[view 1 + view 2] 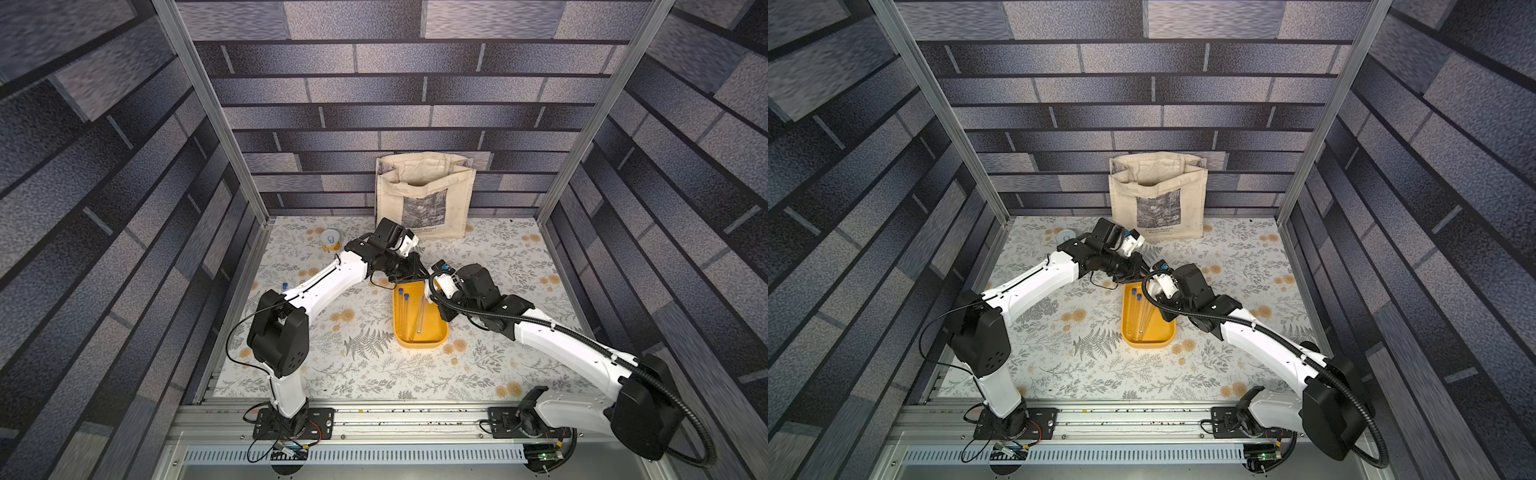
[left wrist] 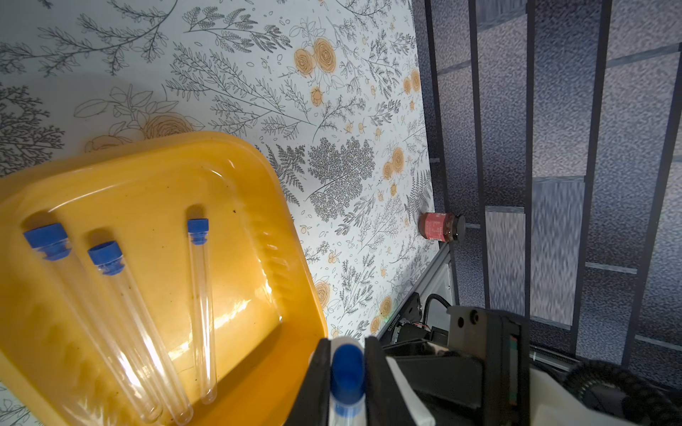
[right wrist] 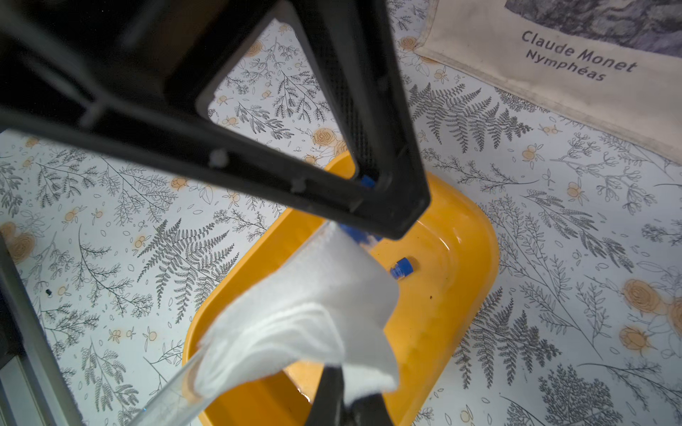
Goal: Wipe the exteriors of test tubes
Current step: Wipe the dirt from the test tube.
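My left gripper (image 2: 347, 343) is shut on the blue-capped end of one test tube (image 3: 166, 398), held over the far end of the yellow tray (image 2: 184, 145). A white folded cloth (image 3: 306, 317) drapes over this tube's clear shaft, and my right gripper (image 3: 347, 387) is shut on the cloth's edge. Three more capped test tubes (image 2: 202, 313) lie side by side inside the tray. In both top views the two grippers meet above the tray's far end (image 1: 422, 276) (image 1: 1144, 282).
A cream tote bag (image 1: 424, 195) stands against the back wall behind the tray. A small tin (image 1: 330, 240) sits at the back left, and a small blue item (image 1: 285, 286) lies by the left arm. A red jar (image 2: 441, 227) stands at the mat's edge.
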